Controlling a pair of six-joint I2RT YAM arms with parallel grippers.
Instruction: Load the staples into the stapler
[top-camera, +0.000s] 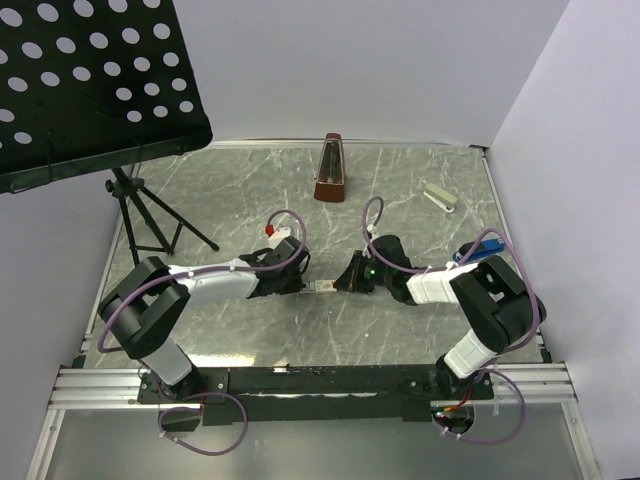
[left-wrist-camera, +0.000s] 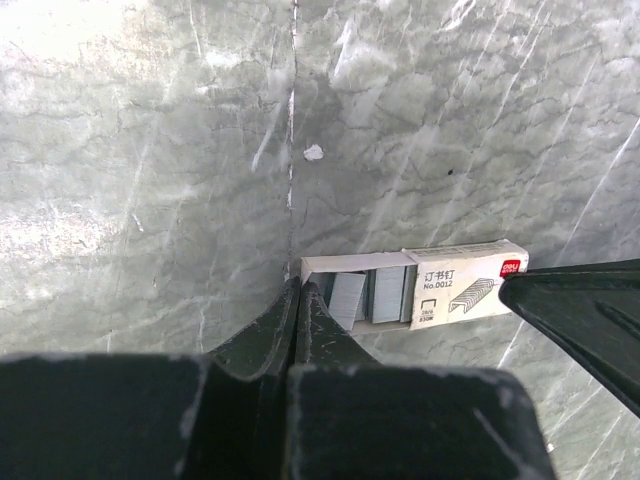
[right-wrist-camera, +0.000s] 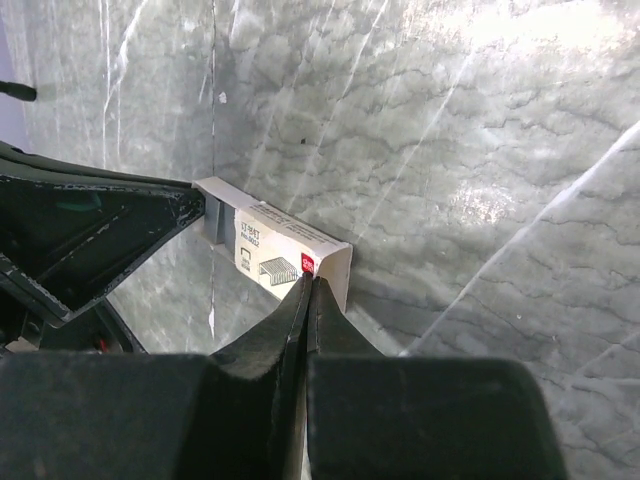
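Observation:
The staples box (top-camera: 323, 287) lies on the marble table between my two grippers. In the left wrist view its printed white sleeve (left-wrist-camera: 465, 283) is slid partly off the tray, and silvery staple strips (left-wrist-camera: 385, 295) show. My left gripper (left-wrist-camera: 297, 285) is shut, its tips pinching the tray's left end wall. My right gripper (right-wrist-camera: 312, 280) is shut on the sleeve's end by the red logo; the box (right-wrist-camera: 270, 250) runs away to the left. A white stapler (top-camera: 440, 197) lies at the far right. A blue stapler (top-camera: 478, 248) shows behind the right arm.
A brown metronome (top-camera: 330, 170) stands at the back middle. A black perforated music stand (top-camera: 90, 80) overhangs the back left, its tripod (top-camera: 140, 215) on the table's left. White walls close the back and right sides.

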